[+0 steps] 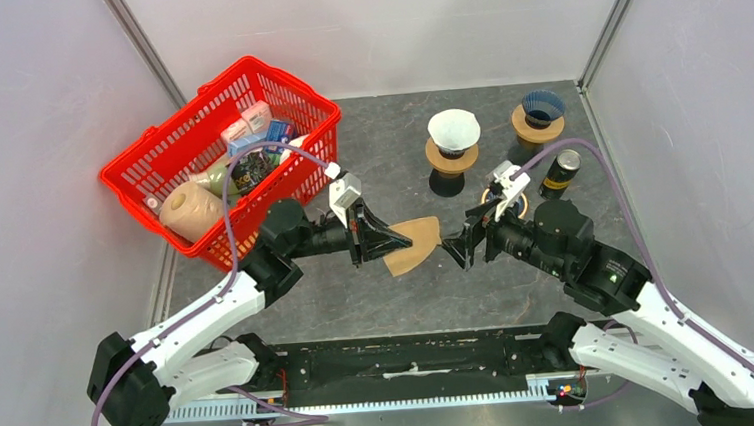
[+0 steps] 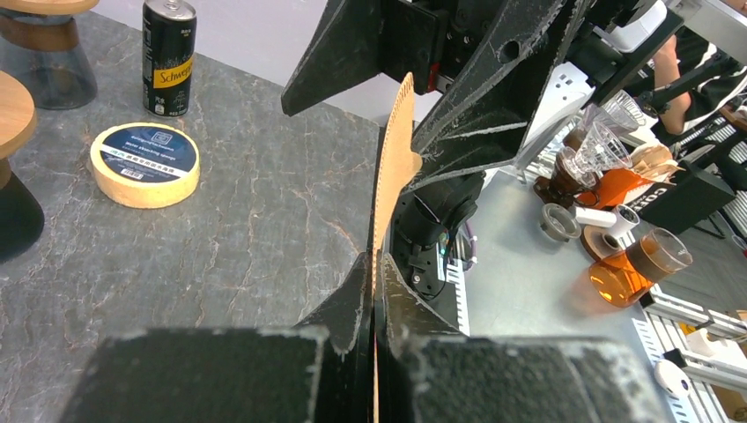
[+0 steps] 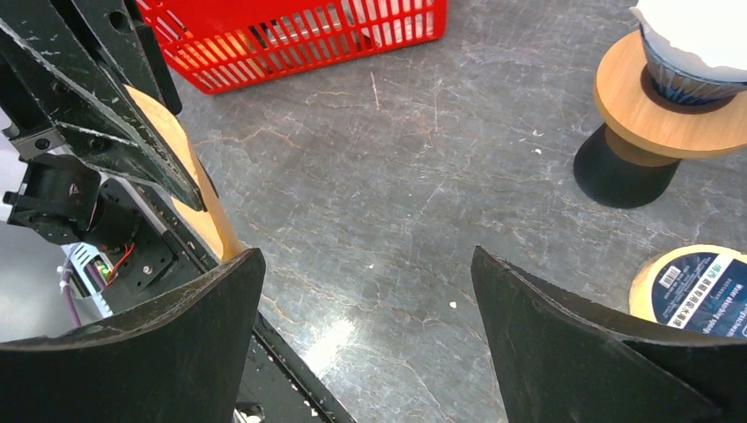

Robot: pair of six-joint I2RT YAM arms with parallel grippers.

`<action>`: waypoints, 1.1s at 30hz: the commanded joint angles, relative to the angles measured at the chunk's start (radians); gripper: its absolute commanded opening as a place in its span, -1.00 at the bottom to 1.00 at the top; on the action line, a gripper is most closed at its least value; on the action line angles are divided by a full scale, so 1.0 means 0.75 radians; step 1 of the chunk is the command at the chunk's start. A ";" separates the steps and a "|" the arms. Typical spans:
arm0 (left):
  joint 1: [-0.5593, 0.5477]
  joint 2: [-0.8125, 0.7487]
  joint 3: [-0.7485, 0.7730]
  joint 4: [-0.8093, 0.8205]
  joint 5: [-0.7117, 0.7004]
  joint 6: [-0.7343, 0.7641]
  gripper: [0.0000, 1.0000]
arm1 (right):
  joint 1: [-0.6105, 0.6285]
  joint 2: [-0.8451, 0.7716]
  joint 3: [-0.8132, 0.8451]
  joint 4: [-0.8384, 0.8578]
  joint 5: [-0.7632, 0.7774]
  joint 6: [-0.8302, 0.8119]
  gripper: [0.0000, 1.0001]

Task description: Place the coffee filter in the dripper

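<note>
Coffee filter point(image 1: 412, 246): one, brown, flat, pinched edge-on in left tool point(image 1: 385, 240), held above mid tabletop point(image 1: 377, 123). Right tool point(image 1: 459, 247) spread wide, filter's tip beside one finger's tip; contact unclear. One red basket point(image 1: 171, 119) back left, packed with groceries. Two drippers on two wooden stands point(image 1: 451, 158) at back: left dripper point(image 3: 687, 75) holds one white filter point(image 1: 452, 126); right dripper point(image 1: 543, 108) blue. One black can point(image 1: 559, 173) beside it. One round sponge point(image 2: 145, 164) near can.
</note>
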 commanded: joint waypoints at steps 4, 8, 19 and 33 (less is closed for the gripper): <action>0.005 -0.031 -0.006 -0.021 -0.042 0.077 -0.96 | 0.000 -0.001 0.071 0.019 -0.081 -0.001 0.90; 0.005 -0.029 -0.006 -0.023 -0.041 0.078 -0.96 | 0.000 0.000 0.077 0.007 -0.101 0.005 0.90; 0.005 -0.037 -0.005 -0.044 -0.050 0.095 -0.96 | 0.000 0.034 0.120 -0.076 -0.093 0.003 0.91; 0.005 -0.032 0.002 -0.087 -0.039 0.137 -0.96 | 0.000 0.086 0.184 -0.173 -0.085 -0.013 0.94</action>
